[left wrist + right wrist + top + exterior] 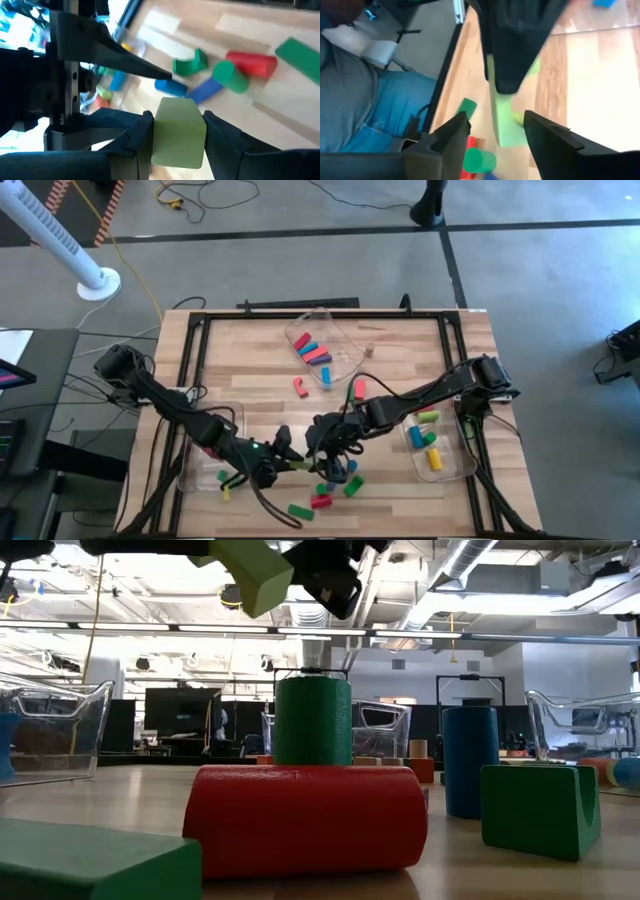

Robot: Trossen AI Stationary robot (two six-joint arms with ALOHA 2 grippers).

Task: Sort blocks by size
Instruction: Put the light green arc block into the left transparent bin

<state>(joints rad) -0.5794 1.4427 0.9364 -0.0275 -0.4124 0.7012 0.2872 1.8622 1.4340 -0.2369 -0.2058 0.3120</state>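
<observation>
So the thing everything hinges on here: a light green bar (178, 131) is up in the air between the two arms, over the near middle of the worktop (400, 340), right above the loose pile of blocks. The left gripper (179, 132) has its jaws clamped on it, one finger on each side face, and that's plain in the left wrist view. The right gripper (492, 137) sits just beside it with jaws spread apart, and the bar lies straight ahead of them, its near end reaching into the gap but touching neither finger as far as I can tell.

Long axis: the bar runs lengthwise from the left jaws out toward the right arm, roughly left to right across the worktop and tilted a bit in the low view, where its end pokes out at the top. So the left jaws pinch across the short width at one end and the free end points at the right gripper.

My read is it's a handover mid-air, and only the left arm actually has the block now.

Below it sit a red cylinder (305, 818) lying down, a green cylinder (313, 720) upright behind it, a blue cylinder (470, 760) and a green arch block (540, 808). Clear bins wait far centre (322, 340), right (465, 465) and left (190, 470)
</observation>
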